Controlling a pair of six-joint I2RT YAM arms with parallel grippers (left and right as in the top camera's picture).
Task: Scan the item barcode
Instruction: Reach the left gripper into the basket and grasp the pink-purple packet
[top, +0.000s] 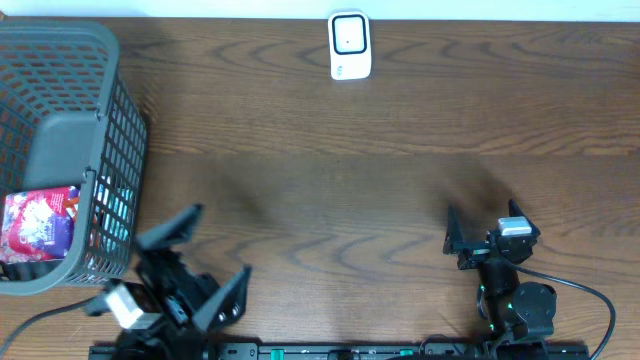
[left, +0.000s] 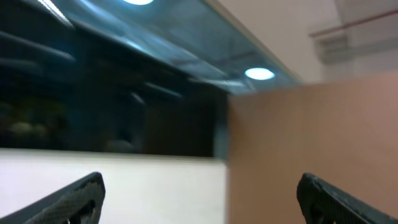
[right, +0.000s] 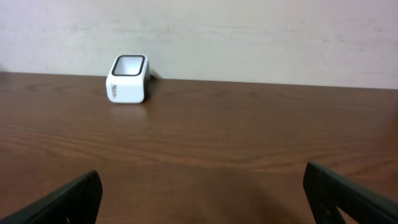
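Note:
The item, a purple and red packet (top: 38, 222), lies inside the grey basket (top: 62, 140) at the left edge. A white barcode scanner (top: 349, 45) stands at the table's far edge, and it shows ahead and to the left in the right wrist view (right: 128, 79). My left gripper (top: 220, 240) is open near the front edge, just right of the basket. Its camera tilts up at a wall and ceiling lights, with nothing between the jaws (left: 201, 196). My right gripper (top: 482, 215) stands open and empty at the front right, above bare wood (right: 202, 193).
The basket's mesh wall (top: 125, 170) rises close to the left arm. Brown wooden tabletop (top: 340, 170) stretches between both arms and the scanner. A pale wall (right: 249, 37) stands behind the table's far edge.

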